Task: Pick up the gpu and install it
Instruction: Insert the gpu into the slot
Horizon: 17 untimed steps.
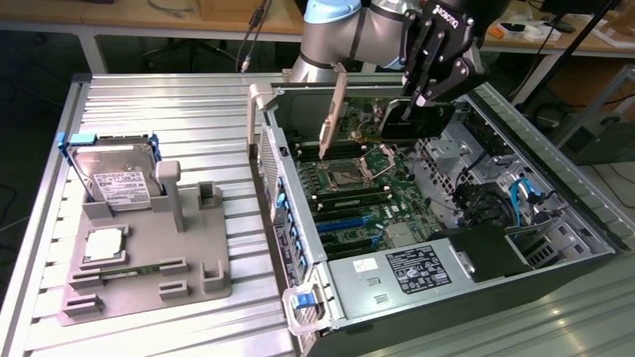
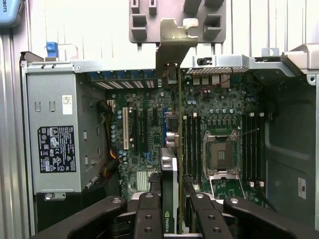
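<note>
1. The black two-fingered gripper (image 2: 172,209) is clamped on the gpu (image 2: 169,169), a slim green circuit board with a black fan cooler and a silver end bracket. It hangs edge-down over the green motherboard (image 2: 144,129) inside the open grey metal computer case (image 1: 566,190).
2. To seat it well, I'd keep the card upright and parallel to its slot, with the bracket lined up against the case's rear wall.
3. The arm reaches in from beyond the case, wrist pointing straight down.

Arm (image 1: 332,41): cylindrical joint housing, matt silver-grey, with a light-blue end cap (image 1: 332,9) at its 12 o'clock side. Gripper (image 1: 424,100): black body, white lettering (image 1: 448,16) near its 12 o'clock end. Finger links (image 2: 149,214): black, bar-shaped, each carrying round pivot pins.
</note>
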Tool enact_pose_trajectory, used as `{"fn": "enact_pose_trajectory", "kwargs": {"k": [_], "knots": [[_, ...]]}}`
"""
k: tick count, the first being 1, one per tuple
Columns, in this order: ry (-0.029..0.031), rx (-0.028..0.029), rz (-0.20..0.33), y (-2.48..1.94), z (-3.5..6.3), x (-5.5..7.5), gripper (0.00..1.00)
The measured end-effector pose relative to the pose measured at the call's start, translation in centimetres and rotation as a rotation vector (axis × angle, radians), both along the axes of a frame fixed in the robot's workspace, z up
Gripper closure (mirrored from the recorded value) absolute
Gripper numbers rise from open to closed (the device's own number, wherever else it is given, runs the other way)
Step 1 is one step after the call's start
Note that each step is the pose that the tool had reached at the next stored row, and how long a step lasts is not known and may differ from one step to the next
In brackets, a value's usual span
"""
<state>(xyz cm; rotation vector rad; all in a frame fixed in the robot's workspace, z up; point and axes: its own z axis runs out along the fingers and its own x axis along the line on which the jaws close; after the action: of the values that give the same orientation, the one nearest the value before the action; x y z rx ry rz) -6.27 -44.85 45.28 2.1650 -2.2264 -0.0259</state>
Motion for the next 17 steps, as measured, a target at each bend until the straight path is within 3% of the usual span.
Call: {"fn": "enact_pose_trajectory", "kwargs": {"k": [17], "knots": [[0.0, 0.0014, 0.0, 0.0, -1.17, 0.0, 0.73]]}}
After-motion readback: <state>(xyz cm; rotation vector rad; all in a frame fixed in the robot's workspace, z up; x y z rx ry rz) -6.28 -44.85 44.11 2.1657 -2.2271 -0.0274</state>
